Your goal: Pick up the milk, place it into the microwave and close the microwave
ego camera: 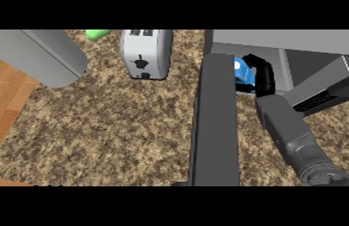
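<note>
The milk (241,74), a blue and white carton, shows only as a small patch just right of the microwave's open door (217,123). That door is a dark panel swung out towards me across the counter. My right hand (264,77) reaches from the lower right into the mouth of the grey microwave (279,38). Its black fingers are curled round the milk and hide much of it. The carton sits at the front of the opening, close to the door's hinge side. Of my left hand, just the black fingertips show at the bottom left edge.
A silver toaster (145,54) stands at the back, left of the door. A green object (97,34) peeks out beside it. A large grey rounded shape (41,56) fills the upper left. Wooden floor (12,98) borders the speckled counter (116,128) at the left.
</note>
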`<state>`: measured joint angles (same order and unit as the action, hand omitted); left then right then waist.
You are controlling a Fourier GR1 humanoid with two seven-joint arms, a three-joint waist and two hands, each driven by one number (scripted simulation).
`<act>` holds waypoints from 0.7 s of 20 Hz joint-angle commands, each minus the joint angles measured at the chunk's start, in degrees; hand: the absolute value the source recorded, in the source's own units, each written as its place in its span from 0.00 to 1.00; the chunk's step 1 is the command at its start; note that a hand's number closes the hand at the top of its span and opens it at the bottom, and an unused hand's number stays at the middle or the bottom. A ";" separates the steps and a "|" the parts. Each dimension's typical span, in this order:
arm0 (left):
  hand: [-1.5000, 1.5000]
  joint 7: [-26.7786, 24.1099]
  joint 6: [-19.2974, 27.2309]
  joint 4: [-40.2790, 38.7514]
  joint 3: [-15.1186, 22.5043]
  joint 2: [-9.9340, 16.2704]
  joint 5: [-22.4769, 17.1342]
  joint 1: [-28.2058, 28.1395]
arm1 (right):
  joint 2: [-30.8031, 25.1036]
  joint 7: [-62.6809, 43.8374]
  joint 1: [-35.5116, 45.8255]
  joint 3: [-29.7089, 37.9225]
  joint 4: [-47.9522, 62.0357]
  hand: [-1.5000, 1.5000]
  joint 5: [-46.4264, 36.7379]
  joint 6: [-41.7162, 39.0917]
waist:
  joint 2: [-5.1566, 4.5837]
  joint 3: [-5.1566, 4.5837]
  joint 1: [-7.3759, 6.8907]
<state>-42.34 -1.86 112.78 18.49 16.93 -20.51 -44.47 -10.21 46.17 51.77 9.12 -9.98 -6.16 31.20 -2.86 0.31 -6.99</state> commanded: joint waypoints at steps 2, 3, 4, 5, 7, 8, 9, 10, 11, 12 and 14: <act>0.00 -0.10 -0.77 -0.71 -0.16 0.41 -0.07 0.64 | -1.39 1.74 2.30 1.72 0.17 1.00 0.90 1.33 | -0.30 0.08 -0.48; 0.00 0.98 -0.32 0.44 -0.88 0.59 -0.69 1.29 | -2.42 1.54 2.97 2.07 0.09 1.00 1.16 0.40 | -0.70 0.15 -0.71; 0.00 0.26 -0.95 -1.43 -1.65 0.75 -1.17 1.38 | -0.71 2.28 3.27 3.76 -0.76 1.00 2.86 1.15 | -0.57 0.11 -0.81; 0.00 -0.32 -1.06 -0.84 -0.87 0.12 -1.51 0.23 | 0.89 4.41 1.79 4.29 -0.96 1.00 3.28 2.36 | -0.33 0.12 -0.83; 0.00 -0.61 -0.31 -2.19 -1.09 -0.75 -0.67 2.51 | -0.58 5.41 2.63 3.85 -1.13 1.00 2.39 3.04 | -0.72 0.07 -0.89; 0.00 0.44 -0.49 -2.25 -1.14 -0.26 -1.08 2.38 | -1.23 5.30 2.82 3.90 -0.81 1.00 2.13 4.14 | -0.65 0.05 -0.56; 0.00 0.64 -1.35 -1.17 -1.55 1.11 -1.14 1.86 | -0.86 5.25 3.17 3.34 -0.46 1.00 1.19 7.23 | -0.82 0.06 -1.39; 0.00 0.03 -1.53 -1.68 0.44 0.49 -0.02 0.94 | -2.37 4.12 4.31 3.68 -0.46 1.00 1.16 8.73 | -0.84 0.03 -1.91; 0.00 1.16 -0.82 -0.73 -0.74 0.46 -0.93 2.10 | -1.14 3.91 4.31 3.61 0.10 1.00 0.83 11.09 | -0.95 0.04 -1.64; 0.00 0.93 -1.19 -0.79 -1.95 1.45 -1.18 1.52 | -1.43 4.13 4.31 3.26 0.22 1.00 0.13 13.44 | -0.83 0.00 -1.88; 0.00 -0.16 -1.13 -1.38 -0.63 0.43 -0.36 1.21 | -1.22 3.92 4.37 4.31 0.10 1.00 0.67 16.42 | -0.83 0.03 -2.24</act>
<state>-41.99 -3.08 111.29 17.45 17.66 -21.31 -42.85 -11.66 48.42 55.75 12.70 -10.22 -5.27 39.78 -3.63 0.33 -8.58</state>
